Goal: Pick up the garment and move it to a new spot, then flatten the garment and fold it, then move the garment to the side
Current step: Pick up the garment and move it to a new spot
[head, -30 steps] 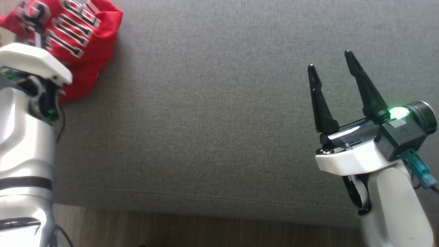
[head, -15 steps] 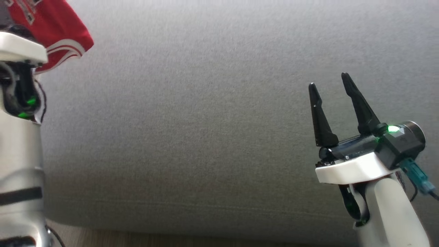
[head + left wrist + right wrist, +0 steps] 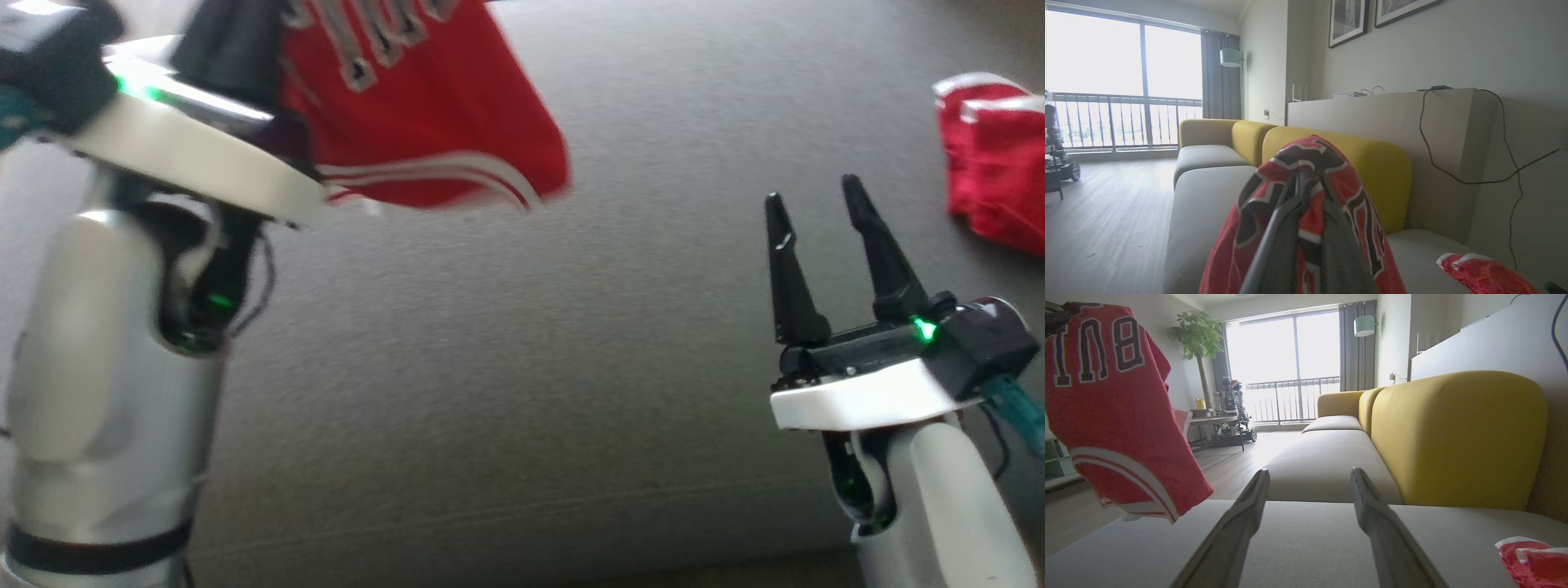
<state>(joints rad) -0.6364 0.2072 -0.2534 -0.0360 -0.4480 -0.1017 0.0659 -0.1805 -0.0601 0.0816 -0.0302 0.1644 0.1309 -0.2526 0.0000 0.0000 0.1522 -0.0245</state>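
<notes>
garment (image 3: 424, 122): red cloth, matt, limp, upper left of frame
sofa seat (image 3: 522, 367): grey woven cloth, matt, fine rough grain
sofa back (image 3: 1457, 437): yellow cloth, matt, slightly fuzzy
right gripper (image 3: 811, 192): matt black plastic fingers, smooth white plastic shell
left forearm (image 3: 106, 392): silver casing, glossy, smooth
floor (image 3: 1098, 228): wood planks, low sheen

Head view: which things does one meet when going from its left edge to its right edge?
left forearm → red jersey, hanging in the air → right gripper, jaws open → second red garment, lying at the right edge.
</notes>
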